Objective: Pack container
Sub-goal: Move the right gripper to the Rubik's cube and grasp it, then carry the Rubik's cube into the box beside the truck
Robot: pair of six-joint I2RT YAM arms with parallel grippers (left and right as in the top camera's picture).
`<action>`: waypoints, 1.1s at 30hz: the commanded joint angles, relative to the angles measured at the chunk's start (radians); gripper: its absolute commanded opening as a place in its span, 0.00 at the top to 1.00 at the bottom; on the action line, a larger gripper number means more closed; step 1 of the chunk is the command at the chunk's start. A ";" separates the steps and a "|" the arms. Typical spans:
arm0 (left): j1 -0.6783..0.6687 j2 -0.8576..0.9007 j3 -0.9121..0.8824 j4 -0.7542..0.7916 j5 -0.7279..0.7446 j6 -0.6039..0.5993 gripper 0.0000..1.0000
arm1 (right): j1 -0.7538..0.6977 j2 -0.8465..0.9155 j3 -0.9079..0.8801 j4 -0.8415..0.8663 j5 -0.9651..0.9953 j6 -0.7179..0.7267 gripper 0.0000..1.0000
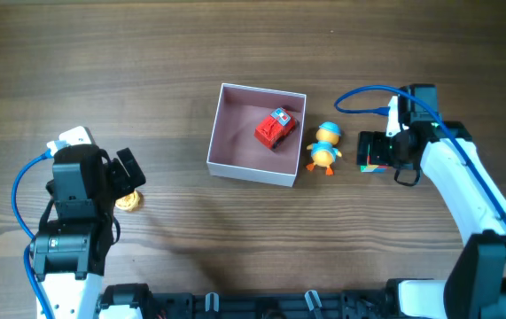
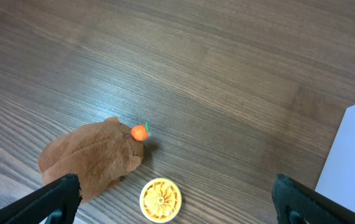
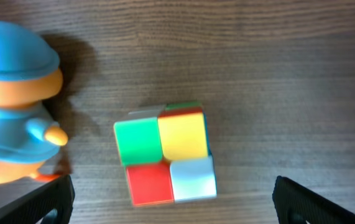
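Note:
The container (image 1: 251,168), a square white box with a pink inside, stands mid-table and holds a red toy vehicle (image 1: 275,128). Its white wall shows at the right edge of the left wrist view (image 2: 354,162). My left gripper (image 1: 127,173) is open over a yellow round disc (image 2: 160,200), with a brown plush toy (image 2: 93,158) by its left finger. My right gripper (image 1: 385,149) is open over a colour cube (image 3: 166,152), which lies between the fingers. A duck toy with a blue hat (image 1: 326,148) stands between the cube and the container.
The duck (image 3: 15,99) is close to the right gripper's left finger. The plush and disc (image 1: 128,200) lie well left of the container. Blue cables run along both arms.

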 commanded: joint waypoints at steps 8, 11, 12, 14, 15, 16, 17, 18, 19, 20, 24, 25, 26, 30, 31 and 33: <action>0.006 0.003 0.023 0.000 0.010 0.008 0.00 | 0.000 0.173 -0.010 0.102 -0.020 -0.044 0.14; 0.006 0.003 0.023 0.000 0.010 0.008 0.00 | 0.000 0.173 -0.010 0.102 -0.020 -0.042 0.24; 0.006 0.003 0.023 0.000 0.010 0.008 0.00 | 0.000 0.173 -0.010 0.101 -0.020 -0.042 0.28; 0.006 0.003 0.023 0.000 0.010 0.008 0.00 | 0.000 0.173 -0.010 0.101 -0.020 -0.041 0.35; 0.006 0.003 0.023 0.000 0.010 0.008 0.00 | 0.000 0.173 -0.010 0.101 -0.020 -0.041 0.40; 0.006 0.003 0.023 0.000 0.010 0.008 0.00 | 0.000 0.173 -0.010 0.101 -0.020 -0.041 0.43; 0.006 0.003 0.023 0.000 0.010 0.008 0.00 | 0.000 0.173 -0.010 0.100 -0.020 -0.041 0.44; 0.006 0.003 0.023 0.000 0.010 0.008 0.00 | 0.000 0.173 -0.010 0.099 -0.020 -0.041 0.49; 0.006 0.003 0.023 0.000 0.010 0.008 0.00 | 0.000 0.173 -0.010 0.098 -0.020 -0.028 0.54; 0.006 0.003 0.023 0.000 0.010 0.008 0.00 | 0.000 0.173 -0.006 0.096 -0.020 -0.014 0.58; 0.006 0.003 0.023 0.000 0.010 0.008 0.00 | 0.000 0.164 0.038 0.040 -0.020 -0.010 0.73; 0.006 0.003 0.023 0.000 0.010 0.008 0.00 | 0.000 0.151 0.058 0.012 -0.020 0.004 0.77; 0.006 0.003 0.023 0.000 0.010 0.008 0.00 | 0.001 0.138 0.074 -0.010 -0.020 0.016 0.82; 0.006 0.003 0.023 0.000 0.028 0.005 0.00 | 0.087 0.000 0.236 -0.156 -0.031 0.084 0.94; 0.006 0.003 0.023 0.001 0.029 0.005 0.00 | 0.124 -0.035 0.282 -0.174 -0.031 0.114 0.95; 0.006 0.003 0.023 0.000 0.029 0.005 0.00 | 0.226 -0.097 0.383 -0.170 -0.031 0.183 0.96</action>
